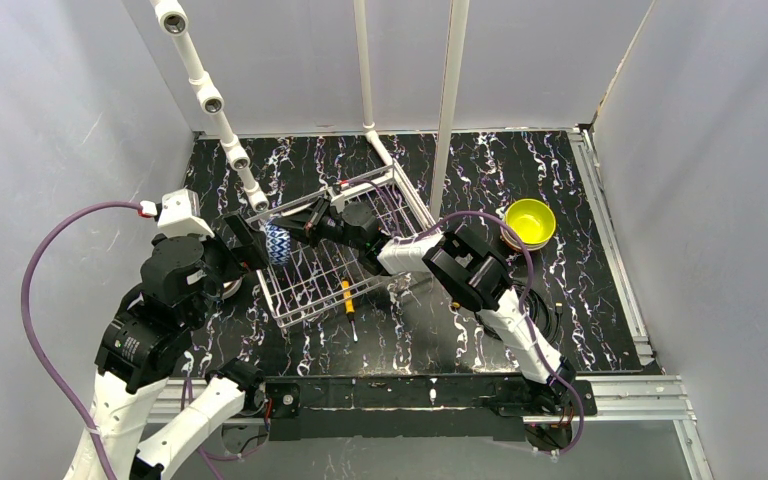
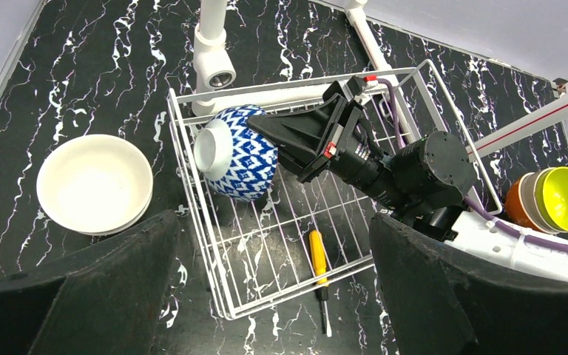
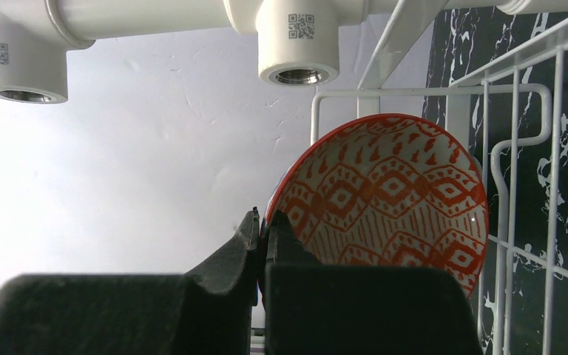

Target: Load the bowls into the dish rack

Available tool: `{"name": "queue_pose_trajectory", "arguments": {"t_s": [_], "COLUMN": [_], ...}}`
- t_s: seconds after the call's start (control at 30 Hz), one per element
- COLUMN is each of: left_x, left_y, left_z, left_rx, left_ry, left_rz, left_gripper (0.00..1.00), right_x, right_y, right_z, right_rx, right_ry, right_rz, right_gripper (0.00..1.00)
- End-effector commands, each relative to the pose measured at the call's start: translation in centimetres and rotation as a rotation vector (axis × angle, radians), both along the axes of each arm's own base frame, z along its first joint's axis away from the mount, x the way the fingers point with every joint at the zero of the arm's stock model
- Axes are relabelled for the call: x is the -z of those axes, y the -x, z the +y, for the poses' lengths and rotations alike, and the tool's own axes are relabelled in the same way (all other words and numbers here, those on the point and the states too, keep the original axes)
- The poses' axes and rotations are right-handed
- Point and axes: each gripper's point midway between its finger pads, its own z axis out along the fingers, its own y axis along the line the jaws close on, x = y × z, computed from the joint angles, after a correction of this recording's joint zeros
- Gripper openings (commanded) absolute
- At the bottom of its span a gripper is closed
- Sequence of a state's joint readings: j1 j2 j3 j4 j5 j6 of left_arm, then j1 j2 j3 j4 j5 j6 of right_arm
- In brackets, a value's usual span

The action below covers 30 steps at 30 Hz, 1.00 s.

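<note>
The blue-white patterned bowl (image 1: 278,243) stands on its side inside the white wire dish rack (image 1: 412,203), at its left end. My right gripper (image 1: 305,225) is shut on its rim. In the right wrist view the bowl's red patterned inside (image 3: 384,192) faces the camera, with the rim pinched between the fingers (image 3: 245,244). In the left wrist view the bowl (image 2: 244,159) leans near the rack's left wall (image 2: 185,200). My left gripper (image 2: 274,281) is open and empty by the rack's left end. A white bowl (image 2: 95,183) sits left of the rack.
A stack with a yellow-green bowl (image 1: 530,222) on top, a tan one and an orange one (image 2: 518,203) under it, sits right of the rack. A yellow-handled screwdriver (image 2: 318,259) lies across the rack's near edge. White pipe fittings (image 3: 296,37) hang above the rack's far left.
</note>
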<state>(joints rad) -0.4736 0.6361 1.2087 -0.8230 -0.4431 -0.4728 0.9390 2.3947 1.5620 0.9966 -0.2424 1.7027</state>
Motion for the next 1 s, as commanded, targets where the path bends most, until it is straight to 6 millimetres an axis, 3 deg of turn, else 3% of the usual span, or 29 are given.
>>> {"name": "queue_pose_trajectory", "arguments": {"t_s": [0.0, 0.3, 0.47, 0.7, 0.97], "left_x": [0.2, 0.5, 0.6, 0.7, 0.7], "left_y": [0.0, 0.1, 0.1, 0.2, 0.3], "left_z": [0.1, 0.1, 0.1, 0.3, 0.4], "left_rx": [-0.007, -0.007, -0.009, -0.012, -0.016], "left_ry": [-0.001, -0.001, -0.003, -0.008, -0.012], "left_rz": [0.01, 0.017, 0.018, 0.022, 0.018], "left_gripper": [0.98, 0.98, 0.98, 0.98, 0.98], "right_x": [-2.0, 1.1, 1.7, 1.8, 3.7], "right_y": [-0.2, -0.6, -0.4, 0.7, 1.3], "right_z": [-0.2, -0.6, -0.6, -0.5, 0.0], "right_rx": [0.007, 0.015, 0.014, 0.014, -0.014], "right_ry": [-0.099, -0.059, -0.038, 0.051, 0.085], "right_rz": [-0.027, 0.042, 0.03, -0.13, -0.074], "right_gripper": [0.01, 0.02, 0.04, 0.04, 0.06]}}
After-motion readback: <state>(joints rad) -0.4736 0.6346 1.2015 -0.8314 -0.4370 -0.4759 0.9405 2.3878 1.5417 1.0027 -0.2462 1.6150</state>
